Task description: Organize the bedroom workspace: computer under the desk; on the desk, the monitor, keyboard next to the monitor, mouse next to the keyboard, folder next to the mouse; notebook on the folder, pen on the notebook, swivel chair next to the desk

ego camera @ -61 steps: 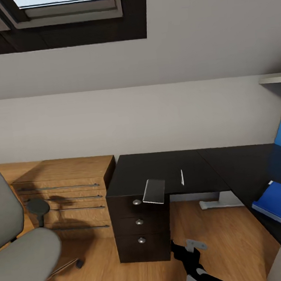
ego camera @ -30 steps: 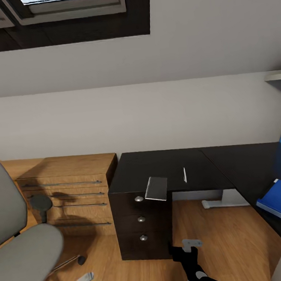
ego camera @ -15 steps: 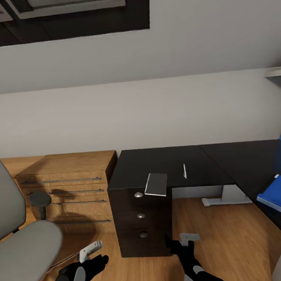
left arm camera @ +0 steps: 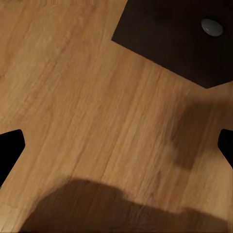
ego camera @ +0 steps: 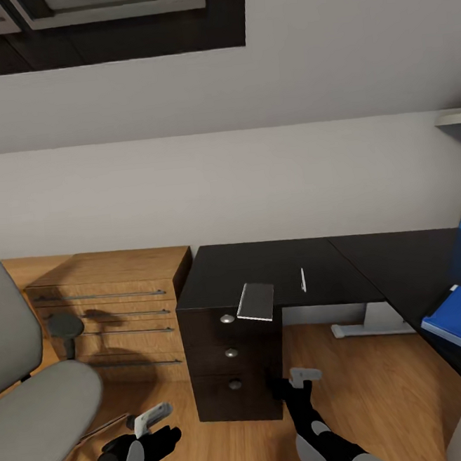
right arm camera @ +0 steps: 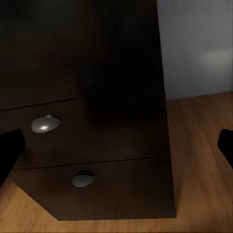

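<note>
Overhanging the desk [ego camera: 276, 265] edge, unlabelled notebook [ego camera: 256, 302]; left tool [ego camera: 151, 417] and right tool [ego camera: 301, 376] wide, empty.

Notebook [ego camera: 256, 302], pen [ego camera: 303, 280] on desk [ego camera: 333, 266]; chair [ego camera: 34, 390] left.

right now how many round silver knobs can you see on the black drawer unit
3, stacked in a column on the front of the drawer unit under the desk: top knob, middle knob, bottom knob. None looks hidden.
</note>
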Robot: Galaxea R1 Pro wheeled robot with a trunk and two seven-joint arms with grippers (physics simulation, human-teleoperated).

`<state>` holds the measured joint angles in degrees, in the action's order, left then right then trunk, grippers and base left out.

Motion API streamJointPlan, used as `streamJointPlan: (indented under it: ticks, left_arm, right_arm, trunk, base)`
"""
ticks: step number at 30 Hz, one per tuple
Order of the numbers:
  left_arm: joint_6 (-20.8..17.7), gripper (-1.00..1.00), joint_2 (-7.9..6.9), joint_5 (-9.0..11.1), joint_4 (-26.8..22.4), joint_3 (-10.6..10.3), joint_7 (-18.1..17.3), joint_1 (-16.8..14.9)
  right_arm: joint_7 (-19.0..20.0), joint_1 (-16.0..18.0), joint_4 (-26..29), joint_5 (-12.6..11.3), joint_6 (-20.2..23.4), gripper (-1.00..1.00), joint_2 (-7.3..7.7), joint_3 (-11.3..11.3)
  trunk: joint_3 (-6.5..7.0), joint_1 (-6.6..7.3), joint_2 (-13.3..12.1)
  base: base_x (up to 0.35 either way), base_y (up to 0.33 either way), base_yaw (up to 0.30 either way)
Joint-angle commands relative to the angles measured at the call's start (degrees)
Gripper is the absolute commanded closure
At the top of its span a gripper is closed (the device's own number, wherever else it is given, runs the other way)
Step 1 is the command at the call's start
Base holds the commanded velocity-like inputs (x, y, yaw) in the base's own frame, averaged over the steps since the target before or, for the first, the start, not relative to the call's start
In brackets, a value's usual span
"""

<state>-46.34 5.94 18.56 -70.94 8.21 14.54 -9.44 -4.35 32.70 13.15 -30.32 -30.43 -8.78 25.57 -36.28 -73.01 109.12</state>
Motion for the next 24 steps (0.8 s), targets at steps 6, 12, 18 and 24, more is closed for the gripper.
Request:
streamJointPlan:
  ticks: [6,12,18,24]
  left_arm:
    - [3.0,-1.0,0.02,0.65,0.0,0.2,0.4,-0.02]
    - [4.01,-1.0,-0.04,0.54,0.01,0.28,0.4,-0.02]
    - [4.19,-1.0,-0.05,0.44,0.01,0.3,0.33,-0.04]
    - [4.23,-1.0,-0.05,0.48,0.01,0.31,0.29,-0.05]
  right_arm:
    - [-0.47,0.15,10.05,-3.51,1.7,-1.0,2.41,-4.69]
    - [-0.15,0.41,15.55,-9.69,8.25,-1.0,3.17,-11.09]
    - [2.17,0.51,19.13,-16.24,13.14,-1.0,4.56,-16.8]
    - [8.06,0.52,19.69,-20.95,15.52,-1.0,5.19,-18.12]
  trunk:
    - [-0.06,0.01,0.03]
    - [-0.06,0.01,0.03]
    - [-0.06,0.01,0.03]
    - [-0.06,0.01,0.03]
  base:
    - [0.0,0.0,0.0]
    - [0.0,0.0,0.0]
    - [0.0,0.0,0.0]
    - [0.0,0.0,0.0]
